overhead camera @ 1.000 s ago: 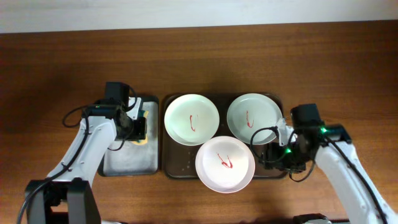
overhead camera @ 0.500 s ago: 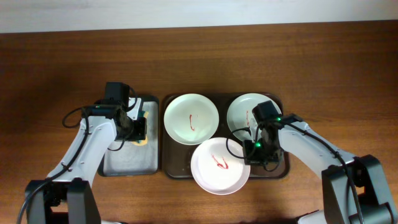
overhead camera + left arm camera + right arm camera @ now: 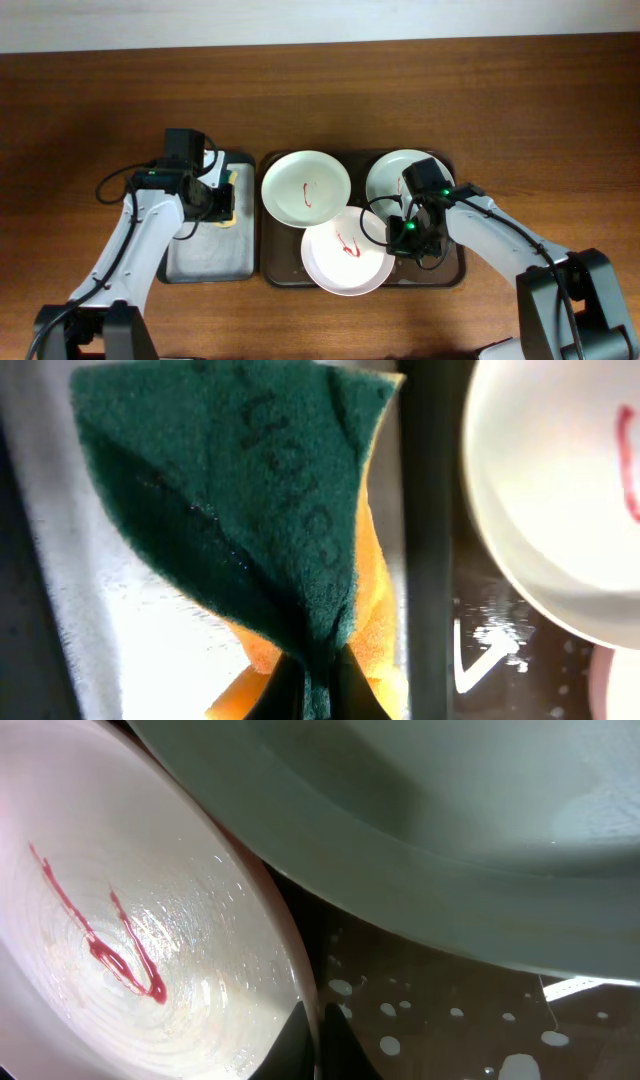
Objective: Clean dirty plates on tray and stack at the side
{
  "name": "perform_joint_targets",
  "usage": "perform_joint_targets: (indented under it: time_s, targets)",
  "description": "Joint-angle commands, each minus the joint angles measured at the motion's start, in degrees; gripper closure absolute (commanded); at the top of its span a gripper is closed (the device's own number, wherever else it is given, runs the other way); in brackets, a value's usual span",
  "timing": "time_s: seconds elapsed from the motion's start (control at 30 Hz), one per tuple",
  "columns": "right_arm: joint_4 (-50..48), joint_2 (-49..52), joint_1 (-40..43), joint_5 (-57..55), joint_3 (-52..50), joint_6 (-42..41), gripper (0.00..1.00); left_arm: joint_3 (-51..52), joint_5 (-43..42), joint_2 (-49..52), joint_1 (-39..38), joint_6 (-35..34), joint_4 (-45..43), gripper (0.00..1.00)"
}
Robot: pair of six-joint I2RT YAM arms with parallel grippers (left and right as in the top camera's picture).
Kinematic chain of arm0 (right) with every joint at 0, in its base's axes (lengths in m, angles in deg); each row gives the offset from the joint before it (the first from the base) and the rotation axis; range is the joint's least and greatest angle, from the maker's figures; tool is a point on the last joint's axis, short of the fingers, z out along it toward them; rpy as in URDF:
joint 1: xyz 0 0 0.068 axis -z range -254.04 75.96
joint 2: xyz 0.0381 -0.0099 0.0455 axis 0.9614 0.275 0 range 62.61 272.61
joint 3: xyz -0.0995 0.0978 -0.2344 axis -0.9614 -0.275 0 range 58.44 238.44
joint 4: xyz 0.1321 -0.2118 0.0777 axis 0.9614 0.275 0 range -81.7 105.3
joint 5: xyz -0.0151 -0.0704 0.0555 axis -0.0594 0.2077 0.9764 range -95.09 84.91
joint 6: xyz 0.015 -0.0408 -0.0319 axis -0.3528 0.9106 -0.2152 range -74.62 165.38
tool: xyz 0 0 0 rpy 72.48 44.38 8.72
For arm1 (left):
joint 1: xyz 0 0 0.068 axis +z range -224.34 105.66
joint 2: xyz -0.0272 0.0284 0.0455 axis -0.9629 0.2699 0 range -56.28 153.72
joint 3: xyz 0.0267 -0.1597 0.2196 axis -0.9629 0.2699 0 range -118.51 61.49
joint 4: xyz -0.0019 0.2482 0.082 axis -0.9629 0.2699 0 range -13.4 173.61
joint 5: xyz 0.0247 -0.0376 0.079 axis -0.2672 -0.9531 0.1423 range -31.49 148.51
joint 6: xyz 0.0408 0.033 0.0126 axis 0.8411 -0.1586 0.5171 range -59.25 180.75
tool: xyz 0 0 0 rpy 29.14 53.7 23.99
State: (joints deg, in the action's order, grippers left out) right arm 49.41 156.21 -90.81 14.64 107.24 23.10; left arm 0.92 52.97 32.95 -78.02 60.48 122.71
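Wrist views: pinched sponge [image 3: 260,510], pinched plate [image 3: 130,920]

There are some dark letters printed on the green side of the sponge [image 3: 250,510] that my left gripper [image 3: 315,685] holds. They run slanted across it. They are too faint and bent for me to read. The red mark on each plate [image 3: 307,188] [image 3: 347,258] [image 3: 385,178] is just a squiggle, not a letter or a number. I can read no words anywhere.
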Motion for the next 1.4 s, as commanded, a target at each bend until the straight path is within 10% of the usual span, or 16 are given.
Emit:
perform_joint_targets:
  time_s: [0.0,0.23,0.7,1.17,1.37]
  targets:
    - [0.2,0.42,-0.59,1.03,0.24,-0.72,0.96,-1.42,-16.94,-1.51,-2.08,-0.15,-0.5,1.0]
    - [0.02,0.42,-0.48,1.03,0.24,-0.74,0.95,-1.4,-27.63,-0.76,-23.08,-18.71,-12.52,1.0]
    - [0.7,0.42,-0.48,1.03,0.24,-0.74,0.95,-1.29,-6.54,15.23,-40.19,-42.84,-14.73,1.0]
    - [1.97,0.42,-0.46,0.33,0.24,-0.76,0.96,-1.42,7.43,12.81,-36.81,-42.27,-4.5,1.0]
    - [1.95,0.42,-0.46,0.37,0.24,-0.74,0.93,-2.34,2.03,3.61,-35.23,-30.84,-5.79,1.0]
